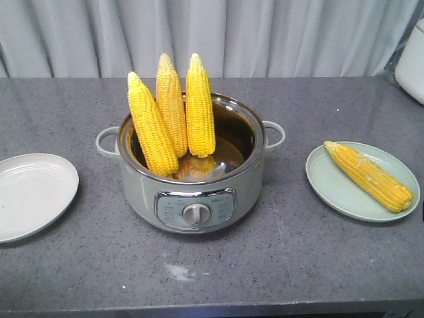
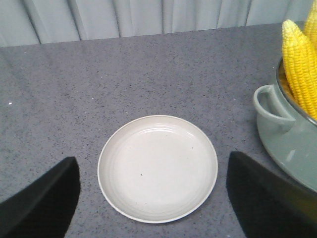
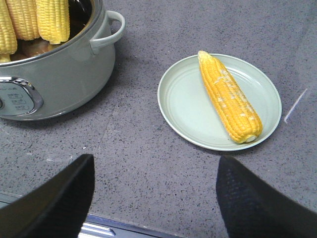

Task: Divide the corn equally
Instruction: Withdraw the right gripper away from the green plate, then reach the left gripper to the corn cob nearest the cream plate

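Pot (image 1: 142, 192): three corn cobs (image 1: 199, 106) standing inside; fourth cob (image 1: 368, 175) on green plate (image 1: 331, 184), pot's right; left claw (image 2: 156, 198), right claw (image 3: 153, 198) both spread open.

A dark grey surface (image 1: 298, 265) with a speckled, stone-like finish fills the lower part of every view, and its top is faintly glossy. Behind it hangs a pale grey curtain (image 1: 278, 33) in long vertical pleats, running the full width of the scene. At the far right a white rounded object (image 1: 414, 63) sits at the back of the surface, cut off by the frame. Near the front edge lies a whitish smudge (image 1: 177, 271), and the right wrist view shows a thin pale streak (image 3: 295, 105). The light is soft and even, so shadows are short and faint.
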{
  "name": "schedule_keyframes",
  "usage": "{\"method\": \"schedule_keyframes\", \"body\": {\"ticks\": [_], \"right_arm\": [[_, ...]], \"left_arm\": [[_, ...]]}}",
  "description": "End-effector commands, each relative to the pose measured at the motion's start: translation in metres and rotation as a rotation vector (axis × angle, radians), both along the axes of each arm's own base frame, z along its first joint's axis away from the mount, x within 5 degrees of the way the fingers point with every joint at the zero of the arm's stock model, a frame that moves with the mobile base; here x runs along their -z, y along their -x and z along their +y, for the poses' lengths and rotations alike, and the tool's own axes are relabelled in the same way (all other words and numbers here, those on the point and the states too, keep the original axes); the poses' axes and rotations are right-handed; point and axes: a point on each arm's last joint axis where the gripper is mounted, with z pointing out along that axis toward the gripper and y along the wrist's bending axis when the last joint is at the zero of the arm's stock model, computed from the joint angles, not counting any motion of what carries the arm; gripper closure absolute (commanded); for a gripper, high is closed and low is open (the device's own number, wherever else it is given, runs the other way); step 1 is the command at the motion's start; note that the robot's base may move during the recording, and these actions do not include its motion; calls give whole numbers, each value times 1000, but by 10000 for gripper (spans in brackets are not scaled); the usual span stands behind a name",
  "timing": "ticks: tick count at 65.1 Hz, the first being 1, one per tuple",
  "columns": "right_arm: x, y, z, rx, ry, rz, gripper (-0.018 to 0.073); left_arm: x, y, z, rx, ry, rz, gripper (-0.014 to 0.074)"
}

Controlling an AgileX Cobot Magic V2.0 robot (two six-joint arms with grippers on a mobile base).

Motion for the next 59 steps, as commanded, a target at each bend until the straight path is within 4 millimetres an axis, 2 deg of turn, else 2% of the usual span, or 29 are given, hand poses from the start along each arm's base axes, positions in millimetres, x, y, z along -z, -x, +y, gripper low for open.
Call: {"method": "schedule_keyframes", "body": {"ticks": [1, 8, 20, 28, 45, 59], "right_arm": [[-12, -2, 0, 1, -12, -83, 52], [-12, -2, 0, 1, -12, -83, 52], [-12, -2, 0, 1, -12, -84, 52], [-12, -2, 0, 1, -12, -84, 52], [-12, -2, 0, 1, -12, -84, 52], [-12, -2, 0, 1, -12, -84, 52]], "left_arm": [[-15, -3, -3, 2, 68, -103, 10], [-13, -11, -9, 60, 109, -88, 10], [-2, -35, -38, 330, 107, -6, 9], [6, -60, -54, 443, 120, 60, 6], [-12, -114, -73, 537, 188, 90, -15], [-11, -160, -86, 593, 231, 102, -10]]}}
